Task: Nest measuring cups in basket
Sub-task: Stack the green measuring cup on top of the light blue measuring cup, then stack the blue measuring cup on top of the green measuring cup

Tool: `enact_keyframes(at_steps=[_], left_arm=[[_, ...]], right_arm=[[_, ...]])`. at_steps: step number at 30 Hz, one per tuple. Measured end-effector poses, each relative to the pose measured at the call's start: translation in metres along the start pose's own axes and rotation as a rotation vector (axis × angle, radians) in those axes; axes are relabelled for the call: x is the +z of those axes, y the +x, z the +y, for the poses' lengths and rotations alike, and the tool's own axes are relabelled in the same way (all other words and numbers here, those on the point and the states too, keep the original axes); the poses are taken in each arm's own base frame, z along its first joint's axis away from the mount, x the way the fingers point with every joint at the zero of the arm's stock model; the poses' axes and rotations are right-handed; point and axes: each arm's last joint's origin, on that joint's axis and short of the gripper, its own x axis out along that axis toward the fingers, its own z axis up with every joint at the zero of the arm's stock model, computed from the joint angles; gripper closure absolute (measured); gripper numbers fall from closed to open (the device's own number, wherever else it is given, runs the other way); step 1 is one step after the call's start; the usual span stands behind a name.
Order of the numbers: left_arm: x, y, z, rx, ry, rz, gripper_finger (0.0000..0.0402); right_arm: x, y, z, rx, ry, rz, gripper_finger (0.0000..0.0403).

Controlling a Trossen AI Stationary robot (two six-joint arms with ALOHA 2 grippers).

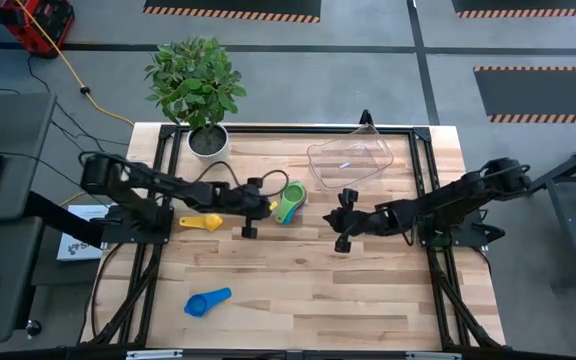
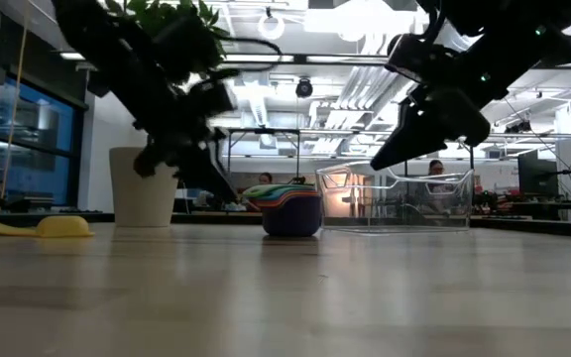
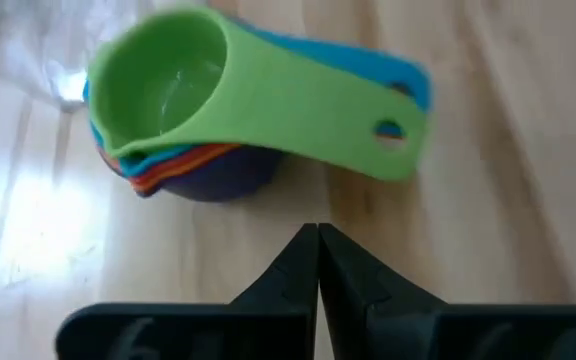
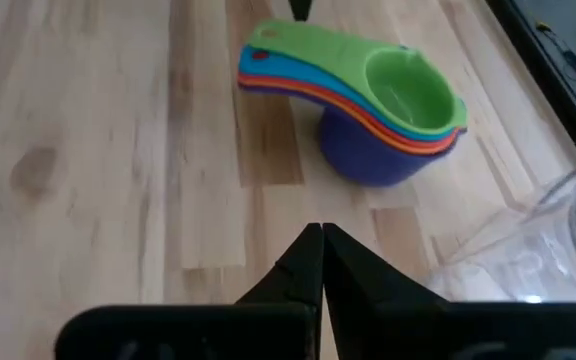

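A nested stack of measuring cups [image 1: 290, 203], green on top and dark purple-blue at the bottom, stands on the table between my two grippers; it also shows in the low view [image 2: 285, 208]. A yellow cup [image 1: 203, 222] and a light blue cup [image 1: 208, 302] lie apart on the table. The clear basket [image 1: 351, 157] sits toward the far edge. My left gripper [image 3: 318, 250] is shut just left of the stack's handles [image 3: 368, 110], apart from them. My right gripper [image 4: 321, 250] is shut to the stack's right [image 4: 368, 100], with bare wood between them.
A white plant pot [image 1: 208, 140] with a leafy plant stands at the far left corner. The basket's corner [image 4: 558, 230] lies close beside the stack. Open wooden table top spreads toward the near edge [image 1: 348, 300].
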Motion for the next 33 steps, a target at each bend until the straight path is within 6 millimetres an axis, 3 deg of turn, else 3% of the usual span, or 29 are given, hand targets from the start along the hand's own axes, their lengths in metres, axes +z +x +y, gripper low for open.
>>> enact_keyframes(at_steps=[5,25,28,33], left_arm=[[0.006,0.015,0.001,0.03,0.016,0.025,0.0401],[0.018,0.012,-0.011,-0.085,0.009,-0.071,0.0401],[0.014,-0.006,-0.007,-0.054,0.025,0.046,0.0401],[0.018,-0.061,0.0,-0.071,-0.106,0.067,0.0401]], right_arm=[[0.0,0.003,0.001,-0.031,0.002,-0.007,0.0403],[0.0,0.003,0.0,-0.048,0.002,-0.007,0.0403],[0.001,0.003,0.0,-0.048,-0.012,-0.011,0.0403],[0.002,0.004,-0.001,-0.015,-0.064,-0.02,0.0403]])
